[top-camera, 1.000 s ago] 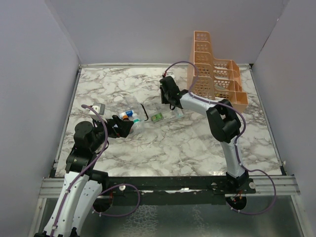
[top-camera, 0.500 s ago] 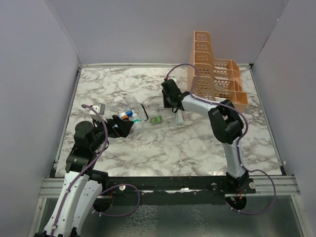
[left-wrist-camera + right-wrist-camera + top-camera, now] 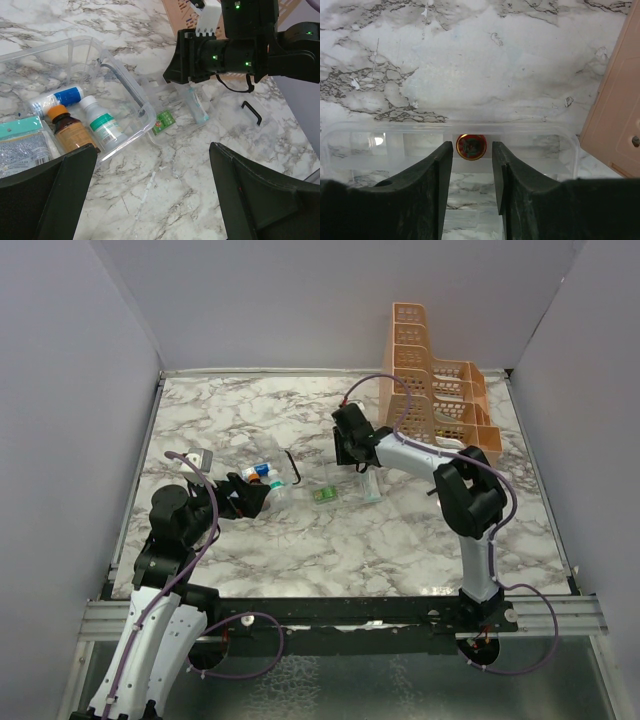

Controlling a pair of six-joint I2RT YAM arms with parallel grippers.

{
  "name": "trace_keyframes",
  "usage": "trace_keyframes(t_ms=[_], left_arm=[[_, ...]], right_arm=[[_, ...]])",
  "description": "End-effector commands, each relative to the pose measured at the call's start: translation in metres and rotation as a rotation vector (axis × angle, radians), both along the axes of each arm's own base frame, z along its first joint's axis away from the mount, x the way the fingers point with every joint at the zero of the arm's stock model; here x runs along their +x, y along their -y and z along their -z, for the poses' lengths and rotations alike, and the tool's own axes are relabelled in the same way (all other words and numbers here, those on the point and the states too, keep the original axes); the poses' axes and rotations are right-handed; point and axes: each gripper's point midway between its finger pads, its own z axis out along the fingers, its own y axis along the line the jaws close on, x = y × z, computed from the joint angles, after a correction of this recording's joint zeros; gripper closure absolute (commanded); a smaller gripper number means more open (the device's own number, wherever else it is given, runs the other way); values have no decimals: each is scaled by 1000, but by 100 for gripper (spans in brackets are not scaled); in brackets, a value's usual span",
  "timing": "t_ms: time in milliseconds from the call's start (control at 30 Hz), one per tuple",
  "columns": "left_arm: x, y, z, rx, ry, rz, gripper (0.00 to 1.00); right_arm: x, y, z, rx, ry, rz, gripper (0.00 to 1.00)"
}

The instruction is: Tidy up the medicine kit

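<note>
Swung nearer, clear lid [image 3: 355, 487] — rim being released by right end effector [image 3: 471, 148].

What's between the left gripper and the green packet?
The clear tray with the bottles in it; the green packet appears to lie just outside the tray's wall.
</note>
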Motion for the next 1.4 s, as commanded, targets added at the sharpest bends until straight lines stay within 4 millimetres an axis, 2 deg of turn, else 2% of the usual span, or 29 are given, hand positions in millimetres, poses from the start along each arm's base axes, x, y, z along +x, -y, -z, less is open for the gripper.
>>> trace_keyframes(t_ms=[0, 200, 367, 500, 567, 667, 800, 867, 1000, 1100, 1200, 1367], left_arm=[[2, -1, -3, -3, 17, -3, 1], [3, -1, -2, -2, 14, -2, 1], [3, 0, -4, 2, 18, 4, 1], [3, 1, -8, 5, 27, 13, 1], [3, 4, -11, 6, 42, 32, 1], [2, 13, -26, 4, 87, 97, 1], [6, 25, -52, 5, 146, 182, 3], [14, 31, -72, -16, 182, 203, 8], [37, 47, -111, -39, 222, 268, 9], [59, 62, -121, -17, 224, 311, 9], [71, 91, -114, 60, 244, 408, 9], [89, 134, -74, 283, 281, 520, 7]], right_arm=[[-14, 4, -7, 10, -36, -1, 56], [-11, 3, -21, 13, -29, 2, 53], [-15, -3, -54, 93, 32, -21, 53], [-22, 2, -78, 130, 74, -22, 53], [-29, 7, -84, 134, 78, -23, 54], [-44, 16, -90, 148, 83, -23, 54], [-74, 32, -90, 191, 74, -20, 55], [-91, 40, -85, 218, 57, -2, 56], [-125, 52, -72, 274, 4, 14, 57], [-142, 62, -70, 309, -2, 48, 57], [-149, 76, -68, 322, 17, 114, 57], [-150, 98, -81, 343, 84, 244, 56]])
